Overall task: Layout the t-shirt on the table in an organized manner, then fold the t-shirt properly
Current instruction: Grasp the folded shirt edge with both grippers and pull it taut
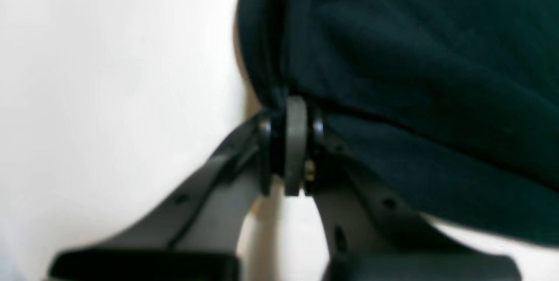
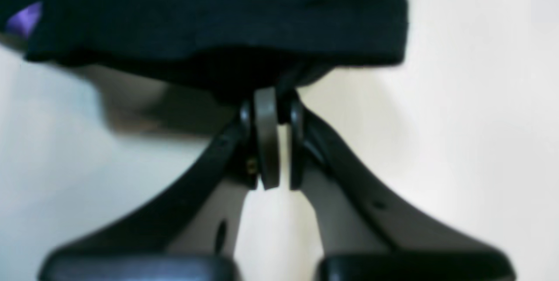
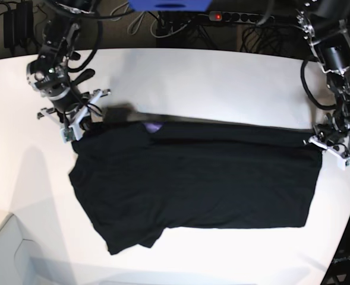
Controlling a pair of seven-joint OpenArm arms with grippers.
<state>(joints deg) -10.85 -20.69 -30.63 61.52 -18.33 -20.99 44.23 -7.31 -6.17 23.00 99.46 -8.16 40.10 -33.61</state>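
The black t-shirt (image 3: 198, 178) lies spread across the white table (image 3: 192, 83), with its far edge folded over in a long band. A bit of purple patch (image 3: 154, 127) peeks out near the far left. At the shirt's far left corner my right gripper (image 3: 84, 126) is shut on the cloth. The right wrist view shows its fingertips (image 2: 270, 97) pinching the t-shirt (image 2: 218, 15) edge, lifted off the table (image 2: 471, 119). My left gripper (image 3: 323, 142) is shut on the far right corner. The left wrist view shows it (image 1: 290, 108) clamped on the t-shirt (image 1: 415, 54).
A power strip (image 3: 234, 16), cables and a blue object (image 3: 169, 5) lie behind the table's far edge. The table's right edge runs close to my left arm (image 3: 341, 65). A lower white surface (image 3: 8, 249) shows at the front left corner.
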